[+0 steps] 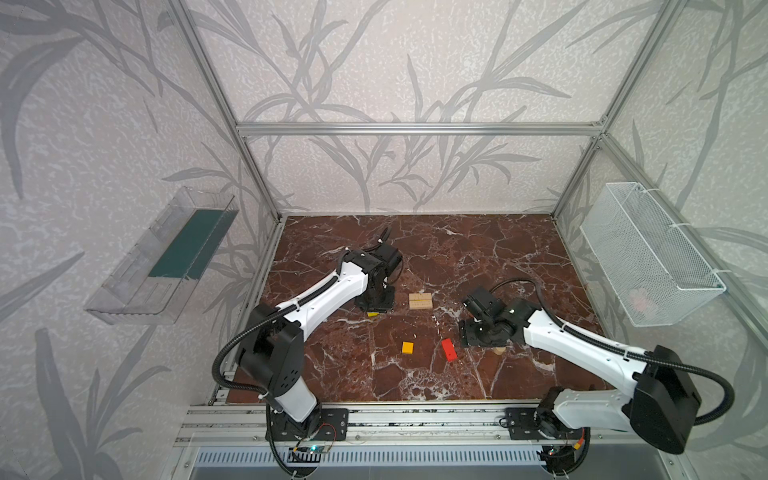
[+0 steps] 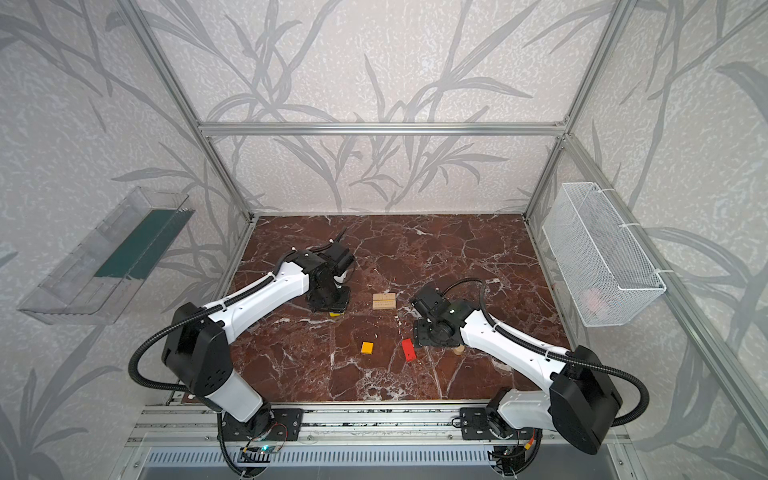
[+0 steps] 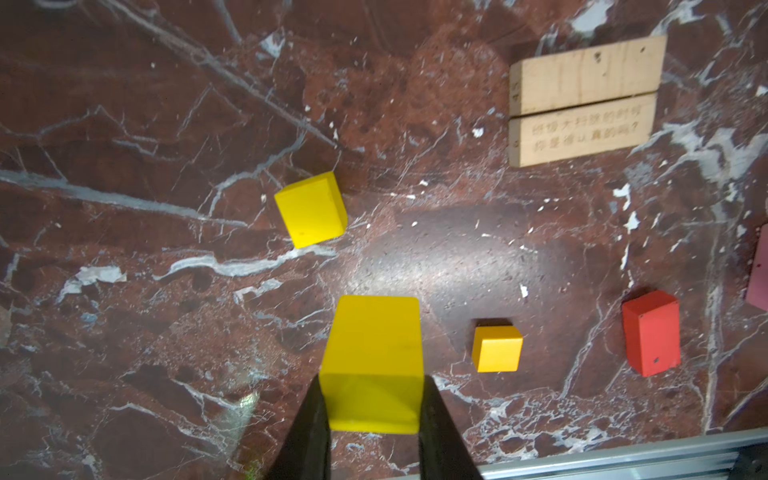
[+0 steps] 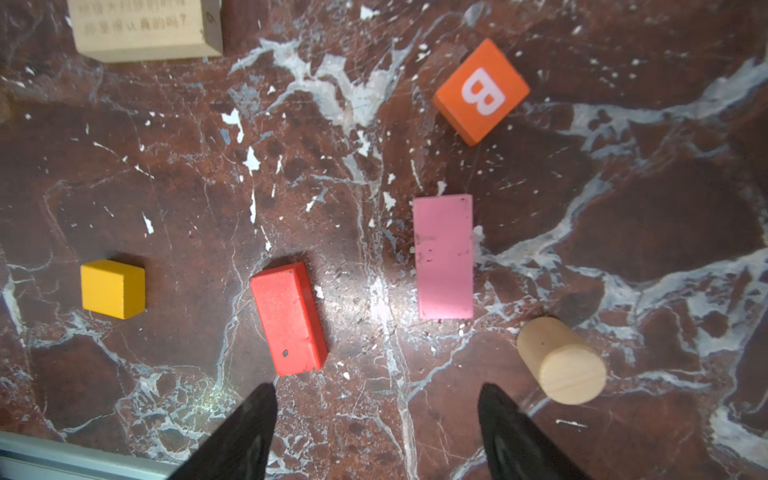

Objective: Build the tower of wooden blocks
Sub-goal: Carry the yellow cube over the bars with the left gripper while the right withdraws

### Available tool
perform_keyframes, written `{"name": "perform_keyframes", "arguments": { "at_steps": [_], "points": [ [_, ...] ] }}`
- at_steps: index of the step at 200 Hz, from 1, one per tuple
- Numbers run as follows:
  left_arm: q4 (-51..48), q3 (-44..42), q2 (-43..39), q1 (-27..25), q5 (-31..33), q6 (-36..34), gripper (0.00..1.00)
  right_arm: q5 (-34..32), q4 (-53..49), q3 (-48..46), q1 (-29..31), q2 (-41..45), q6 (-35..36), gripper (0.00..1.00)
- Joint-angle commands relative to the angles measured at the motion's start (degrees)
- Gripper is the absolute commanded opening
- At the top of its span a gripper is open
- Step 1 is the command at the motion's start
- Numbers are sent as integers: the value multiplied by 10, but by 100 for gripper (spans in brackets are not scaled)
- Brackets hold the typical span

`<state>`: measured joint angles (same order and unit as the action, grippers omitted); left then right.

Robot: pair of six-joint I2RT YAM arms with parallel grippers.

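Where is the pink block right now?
In the right wrist view, the pink brick lies flat on the right arm's side, between the red brick and the tan cylinder.

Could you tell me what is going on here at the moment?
The left claw grips a yellow cube. The right claw hangs open near the red brick, pink brick and tan cylinder. Two tan planks lie side by side as a base, with nothing stacked on them yet. A second yellow cube lies loose.

Probably a lab robot cell: aluminium frame (image 1: 415,129), leaf-patterned panels (image 1: 519,62), marble-look tabletop (image 1: 478,249), mounting rail (image 1: 415,417)
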<state>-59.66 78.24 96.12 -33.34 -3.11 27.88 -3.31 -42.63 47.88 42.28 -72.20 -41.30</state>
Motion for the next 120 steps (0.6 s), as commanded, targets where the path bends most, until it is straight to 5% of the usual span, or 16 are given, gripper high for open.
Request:
{"name": "perform_keyframes", "arguments": {
  "at_steps": [1,120],
  "points": [
    [-32,54,42,-12,6,24,4,4,18,-23,-12,42,10,77],
    [-109,303,268,-72,24,100,1,100,95,-99,-108,127,43,76]
  ]
}}
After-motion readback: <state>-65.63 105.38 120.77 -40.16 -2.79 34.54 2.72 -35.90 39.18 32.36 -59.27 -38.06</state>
